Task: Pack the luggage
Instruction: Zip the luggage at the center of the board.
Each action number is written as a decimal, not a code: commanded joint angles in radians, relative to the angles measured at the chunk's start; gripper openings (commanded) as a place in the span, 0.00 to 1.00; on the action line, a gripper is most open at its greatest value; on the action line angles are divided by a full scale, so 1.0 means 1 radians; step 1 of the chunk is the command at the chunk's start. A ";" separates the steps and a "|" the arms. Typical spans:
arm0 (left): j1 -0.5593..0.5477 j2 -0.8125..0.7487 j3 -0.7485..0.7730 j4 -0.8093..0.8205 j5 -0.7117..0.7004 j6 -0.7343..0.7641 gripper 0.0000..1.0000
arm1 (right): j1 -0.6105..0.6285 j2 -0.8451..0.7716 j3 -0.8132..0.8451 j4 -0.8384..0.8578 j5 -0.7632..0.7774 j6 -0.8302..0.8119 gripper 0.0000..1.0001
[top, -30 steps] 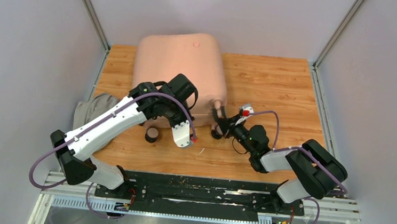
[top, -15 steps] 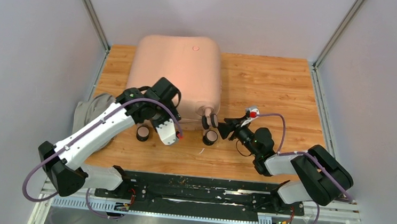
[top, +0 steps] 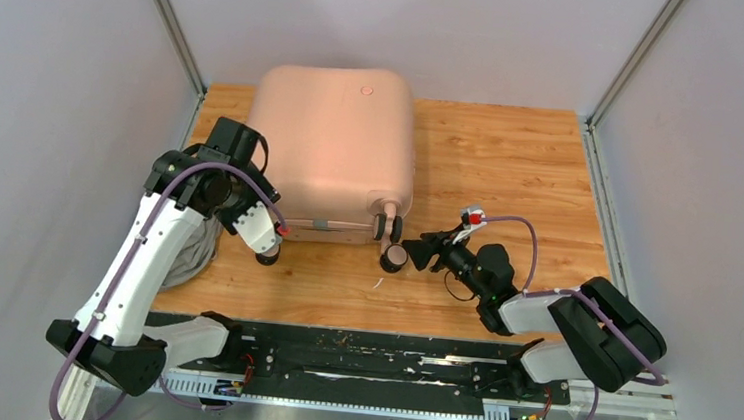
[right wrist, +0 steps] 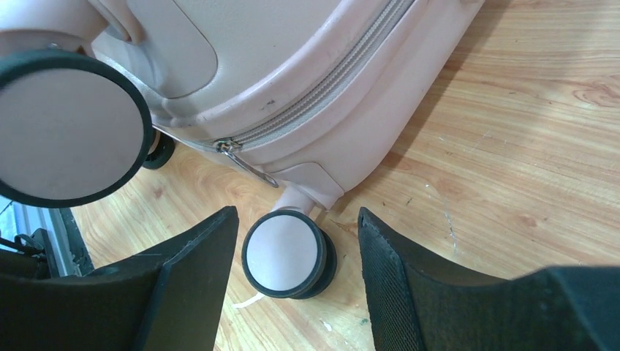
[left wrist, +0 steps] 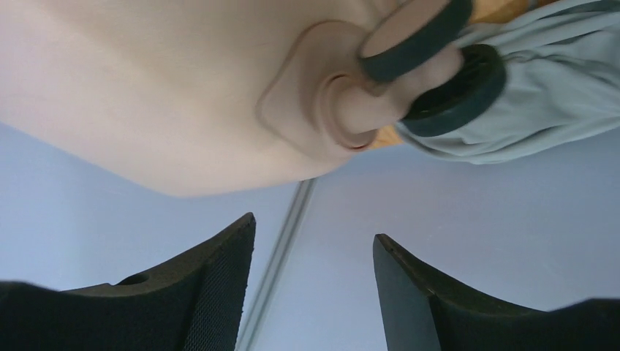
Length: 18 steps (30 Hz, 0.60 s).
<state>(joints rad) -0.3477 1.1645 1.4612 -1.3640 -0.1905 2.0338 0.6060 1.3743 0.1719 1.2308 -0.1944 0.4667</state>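
Luggage [top: 333, 147] lies flat and closed on the wooden table [top: 512, 161], far-left of centre, with its wheeled end facing near. It has a pale pink hard shell with rounded corners, a smooth top and a small round mark [top: 366, 90] near the far edge. In the right wrist view a pink zipper [right wrist: 329, 88] runs along the side seam, with a metal pull [right wrist: 245, 161] hanging at the corner. The wheels are pink discs with black rims; the near-right corner wheel [top: 393, 258] sits on the table, and another pair [top: 388, 228] sticks up just above it. Left gripper [top: 270, 240] is at the near-left corner of the luggage, jaws spread apart and holding nothing. Its wrist view looks down at a twin wheel [left wrist: 431, 66] on the pink shell, with grey cloth [left wrist: 541, 88] right behind it. In the top view the grey cloth [top: 190, 246] lies bunched at the left edge of the table, partly under the left arm. Right gripper [top: 419, 250] is low over the table just right of the near-right wheel, pointing at it, jaws spread and holding nothing; in its wrist view the wheel shows in the gap between the black fingers [right wrist: 197, 270].
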 commanded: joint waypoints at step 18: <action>0.134 -0.107 -0.466 0.380 0.339 0.531 0.80 | -0.074 0.017 0.027 0.030 -0.116 0.031 0.63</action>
<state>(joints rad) -0.2161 0.9916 1.0630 -1.1732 0.0120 2.0609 0.5888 1.3563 0.1894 1.2144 -0.2565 0.4839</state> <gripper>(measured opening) 0.869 0.640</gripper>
